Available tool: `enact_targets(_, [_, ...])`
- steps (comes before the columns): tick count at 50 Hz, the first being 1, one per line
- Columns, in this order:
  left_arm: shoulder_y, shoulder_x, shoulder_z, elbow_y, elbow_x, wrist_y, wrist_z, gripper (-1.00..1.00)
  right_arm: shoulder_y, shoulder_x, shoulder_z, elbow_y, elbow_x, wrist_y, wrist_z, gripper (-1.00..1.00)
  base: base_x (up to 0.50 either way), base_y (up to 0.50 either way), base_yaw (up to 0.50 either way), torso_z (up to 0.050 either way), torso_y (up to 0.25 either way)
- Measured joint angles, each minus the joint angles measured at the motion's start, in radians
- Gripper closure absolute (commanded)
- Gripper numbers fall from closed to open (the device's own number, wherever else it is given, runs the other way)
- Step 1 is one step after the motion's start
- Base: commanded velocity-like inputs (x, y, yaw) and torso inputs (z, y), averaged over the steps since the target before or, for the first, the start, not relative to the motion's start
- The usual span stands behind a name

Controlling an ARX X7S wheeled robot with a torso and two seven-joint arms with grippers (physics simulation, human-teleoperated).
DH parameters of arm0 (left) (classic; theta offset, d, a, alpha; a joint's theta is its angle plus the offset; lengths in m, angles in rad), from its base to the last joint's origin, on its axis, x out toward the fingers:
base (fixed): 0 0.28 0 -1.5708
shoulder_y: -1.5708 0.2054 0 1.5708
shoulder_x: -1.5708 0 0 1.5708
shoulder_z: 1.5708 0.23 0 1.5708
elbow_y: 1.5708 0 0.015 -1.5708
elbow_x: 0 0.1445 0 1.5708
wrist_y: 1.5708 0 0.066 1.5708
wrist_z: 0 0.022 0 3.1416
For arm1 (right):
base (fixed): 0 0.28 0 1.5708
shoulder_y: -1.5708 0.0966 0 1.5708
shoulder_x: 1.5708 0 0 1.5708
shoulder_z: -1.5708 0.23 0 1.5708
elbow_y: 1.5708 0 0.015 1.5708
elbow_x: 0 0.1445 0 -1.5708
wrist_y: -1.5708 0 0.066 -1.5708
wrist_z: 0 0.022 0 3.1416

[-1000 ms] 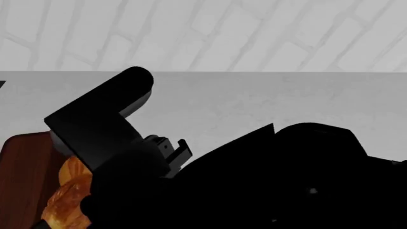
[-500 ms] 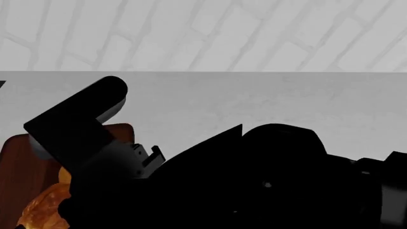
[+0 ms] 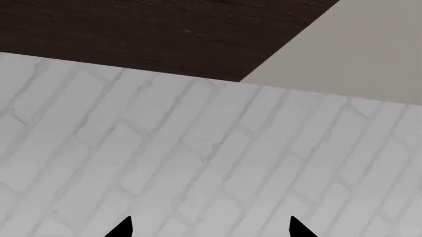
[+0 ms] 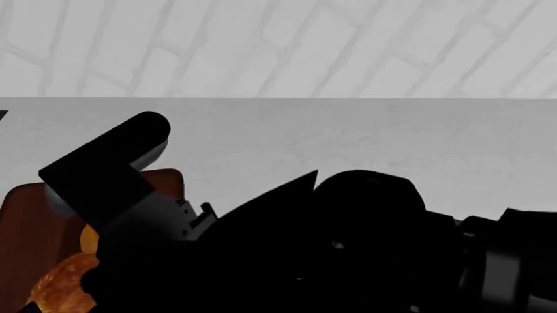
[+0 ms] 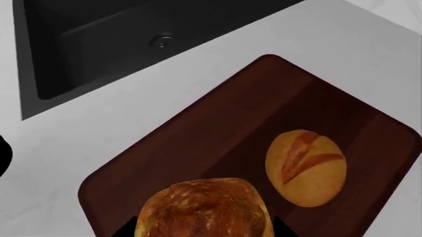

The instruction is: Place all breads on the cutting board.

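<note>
In the right wrist view the dark reddish cutting board (image 5: pixel 218 123) lies on the pale counter. A smooth oval bread with a slash (image 5: pixel 306 168) rests on it. The crusty, browner bread (image 5: pixel 204 210) sits between the tips of my right gripper (image 5: pixel 203 229), which is shut on it, over the board's near end. In the head view this crusty bread (image 4: pixel 59 287) shows at the lower left over the cutting board (image 4: pixel 26 222), half hidden by my black right arm (image 4: pixel 104 176). My left gripper (image 3: pixel 207 229) is open and empty, facing a brick wall.
A dark sink (image 5: pixel 118 44) with a round drain (image 5: pixel 161 40) lies beside the board. The grey counter (image 4: pixel 366 137) runs back to a white brick wall (image 4: pixel 278 45). My right arm fills the lower half of the head view.
My right arm has swung left across the head view, carrying the crusty bread left and lower over the board. More of the cutting board's far corner now shows.
</note>
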Motion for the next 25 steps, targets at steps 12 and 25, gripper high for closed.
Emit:
enact_targets(12, [0.0,-0.003,0.003,-0.001,-0.003,0.004,-0.004,-1.0,-0.01,0.001,-0.003,0.01,-0.03,0.009,-0.016,-1.0,0.0,0.0,0.0,0.0,0.0])
enact_targets(25, [0.002,-0.004,0.005,-0.002,-0.005,0.01,-0.009,-1.0,0.005,0.014,0.008,-0.023,-0.022,0.013,0.016,-1.0,0.0,0.0,0.0,0.0,0.0])
